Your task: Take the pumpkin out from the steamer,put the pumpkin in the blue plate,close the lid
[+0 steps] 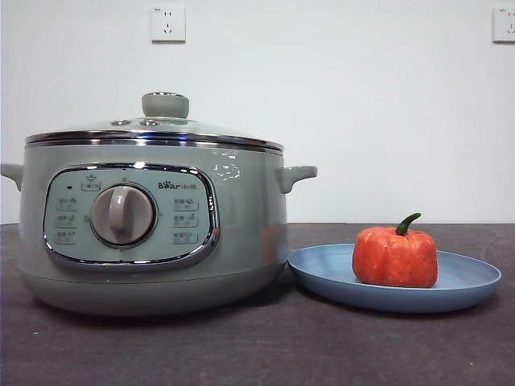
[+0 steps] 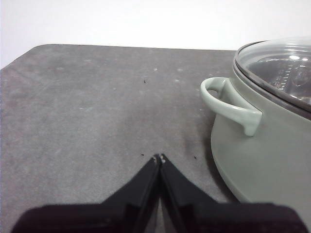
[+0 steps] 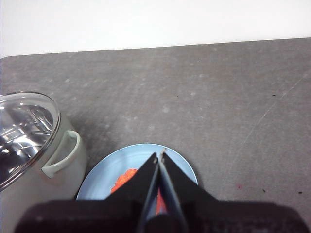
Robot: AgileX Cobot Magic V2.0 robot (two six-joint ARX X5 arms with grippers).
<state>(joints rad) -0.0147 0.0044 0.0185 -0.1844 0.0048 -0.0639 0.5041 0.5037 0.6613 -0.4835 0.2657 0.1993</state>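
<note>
The sage-green steamer [image 1: 153, 229] stands at the left of the front view with the glass lid [image 1: 157, 129] seated on its chrome rim. The orange-red pumpkin [image 1: 395, 256] sits upright in the blue plate [image 1: 467, 281] to the steamer's right. My left gripper [image 2: 159, 158] is shut and empty, raised above the table beside the steamer's handle [image 2: 228, 102]. My right gripper [image 3: 159, 154] is shut and empty, raised above the blue plate [image 3: 104, 174], with the pumpkin [image 3: 124, 180] partly hidden behind its jaws. Neither gripper shows in the front view.
The dark grey table [image 1: 257, 346] carries the steamer and plate. A white wall with two sockets [image 1: 167, 24] is behind. The steamer's side handle [image 1: 296, 175] points toward the plate. The lidded steamer [image 3: 29, 141] also shows in the right wrist view.
</note>
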